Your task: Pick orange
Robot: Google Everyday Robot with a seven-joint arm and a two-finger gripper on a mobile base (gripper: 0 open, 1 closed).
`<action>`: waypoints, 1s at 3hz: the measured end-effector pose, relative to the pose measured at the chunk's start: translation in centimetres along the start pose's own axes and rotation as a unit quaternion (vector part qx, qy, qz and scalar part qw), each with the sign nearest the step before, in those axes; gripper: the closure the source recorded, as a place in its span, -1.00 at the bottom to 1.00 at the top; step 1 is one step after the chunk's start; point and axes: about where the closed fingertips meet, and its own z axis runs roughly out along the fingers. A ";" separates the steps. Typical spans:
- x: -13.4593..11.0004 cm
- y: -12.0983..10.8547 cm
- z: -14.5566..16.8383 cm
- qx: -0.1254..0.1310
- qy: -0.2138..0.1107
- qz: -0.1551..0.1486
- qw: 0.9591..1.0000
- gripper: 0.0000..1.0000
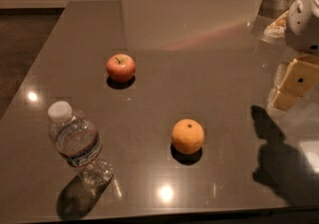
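The room is dim, bright spots (166, 193) shine on the table (199, 44), and the gripper (291, 87) at the right edge throws a dark shadow (276, 163).

Red-pink apple (120, 67) sits toward the back-left of the glossy brown table (209, 44). Clear bottle (76, 144), white cap on, stands near the front-left edge, well apart from the apple. The gripper (291, 88) hangs over the table's right side.
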 end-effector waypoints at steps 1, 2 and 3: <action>0.0 0.0 0.0 0.000 0.000 0.000 1.000 -1.00; -0.7 1.4 0.5 -0.026 -0.022 -0.004 0.999 -1.00; -2.5 4.2 0.8 -0.062 -0.070 -0.022 0.995 -1.00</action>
